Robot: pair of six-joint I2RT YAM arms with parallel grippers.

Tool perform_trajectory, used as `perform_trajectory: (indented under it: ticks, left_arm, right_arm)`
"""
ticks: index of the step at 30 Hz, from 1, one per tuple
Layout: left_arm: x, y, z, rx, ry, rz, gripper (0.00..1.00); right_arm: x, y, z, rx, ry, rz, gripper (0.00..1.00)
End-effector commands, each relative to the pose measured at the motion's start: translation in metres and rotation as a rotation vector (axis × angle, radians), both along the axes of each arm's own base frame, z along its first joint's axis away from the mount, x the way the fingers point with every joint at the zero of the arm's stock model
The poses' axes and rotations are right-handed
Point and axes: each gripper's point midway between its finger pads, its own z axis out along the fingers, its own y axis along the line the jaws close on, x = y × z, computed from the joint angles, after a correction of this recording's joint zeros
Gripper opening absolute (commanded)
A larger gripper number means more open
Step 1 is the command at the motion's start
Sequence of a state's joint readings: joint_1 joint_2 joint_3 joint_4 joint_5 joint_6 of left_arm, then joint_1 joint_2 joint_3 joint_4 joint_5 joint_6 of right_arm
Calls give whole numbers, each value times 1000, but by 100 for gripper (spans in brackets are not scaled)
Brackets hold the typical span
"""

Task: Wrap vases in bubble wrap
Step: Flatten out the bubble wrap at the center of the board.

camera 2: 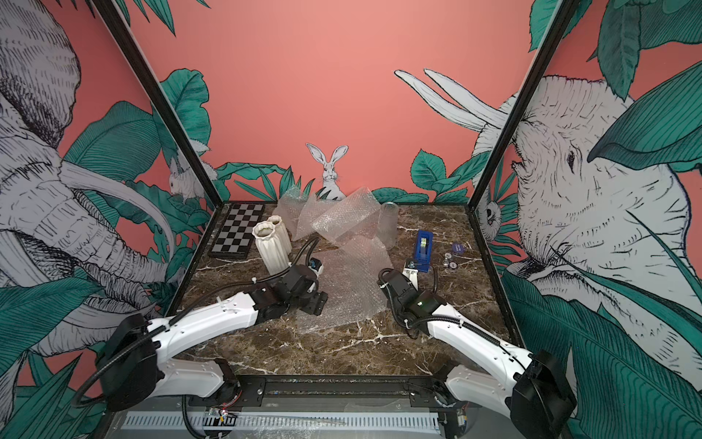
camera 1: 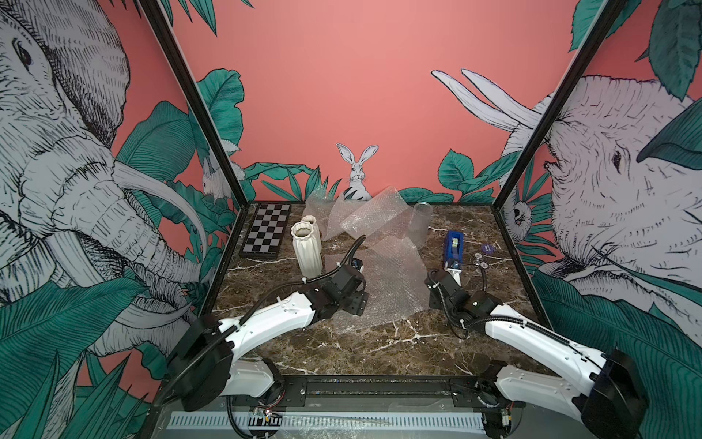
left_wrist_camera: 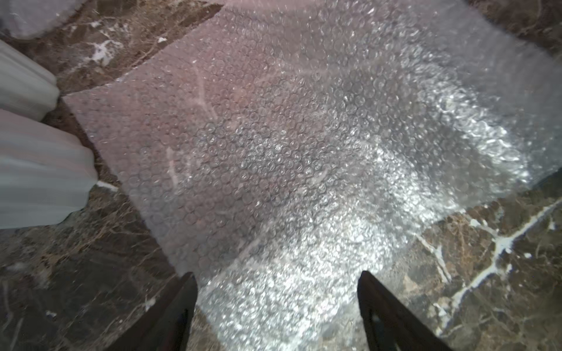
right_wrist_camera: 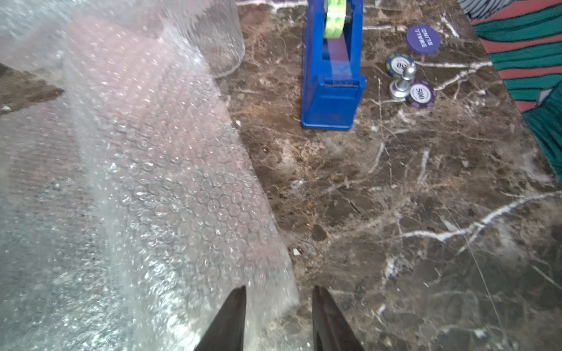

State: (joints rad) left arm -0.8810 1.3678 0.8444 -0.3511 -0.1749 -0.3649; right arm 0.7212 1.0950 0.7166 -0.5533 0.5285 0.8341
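Two white fluted vases [camera 1: 307, 247] [left_wrist_camera: 42, 170] stand upright close together at the left of the marble table. A clear glass vase [camera 1: 419, 224] [right_wrist_camera: 222, 39] stands upright at the back, against the bubble wrap. One bubble wrap sheet [camera 1: 380, 281] [left_wrist_camera: 273, 136] lies flat in the middle, and more sheets [camera 1: 353, 216] are heaped behind it. My left gripper [camera 1: 357, 304] [left_wrist_camera: 277, 275] hovers open over the flat sheet's left part, holding nothing. My right gripper [camera 1: 454, 273] [right_wrist_camera: 279, 288] is open at the sheet's right edge, which lies under its jaws.
A blue tape dispenser [camera 1: 454, 247] [right_wrist_camera: 333, 70] stands just beyond the right gripper. Poker chips [right_wrist_camera: 422, 39] and a small metal pawn [right_wrist_camera: 403, 82] lie to its right. A chequered board [camera 1: 266, 232] lies at the back left, behind the white vases.
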Motion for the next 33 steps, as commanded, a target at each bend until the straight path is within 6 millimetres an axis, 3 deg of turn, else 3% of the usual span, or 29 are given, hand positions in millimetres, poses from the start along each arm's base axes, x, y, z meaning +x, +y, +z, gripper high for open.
perform_trajectory:
  ticks: [1, 3, 6, 10, 13, 16, 21, 25, 29, 33]
  left_arm:
    - [7, -7, -11, 0, 49, -10, 84]
    - [11, -3, -28, 3, 111, 14, 83]
    - [15, 5, -46, 19, 165, 48, 83]
    - [7, 6, -60, 48, 219, 33, 81]
    - [-5, 7, -67, 96, 234, 16, 81]
    - [-24, 4, -78, 89, 289, 6, 80]
    - [-59, -2, -91, 85, 355, -13, 79]
    - [-84, -13, -95, 47, 384, -28, 79]
    - [-104, -29, -80, 24, 340, -71, 80]
    - [-101, -27, -56, 13, 258, -75, 83]
  right_arm:
    - [1, -12, 16, -40, -36, -44, 56]
    - [0, -7, 13, -26, -22, -24, 64]
    - [4, 24, -1, 51, 13, 78, 66]
    - [10, 68, -29, 133, 101, 173, 67]
    - [17, 84, -46, 143, 150, 190, 68]
    - [27, 87, -64, 110, 199, 182, 68]
    - [41, 75, -90, 19, 285, 153, 66]
    - [50, 77, -99, 15, 309, 163, 65]
    - [66, 90, -98, 29, 285, 224, 66]
    - [78, 106, -90, 38, 259, 299, 67]
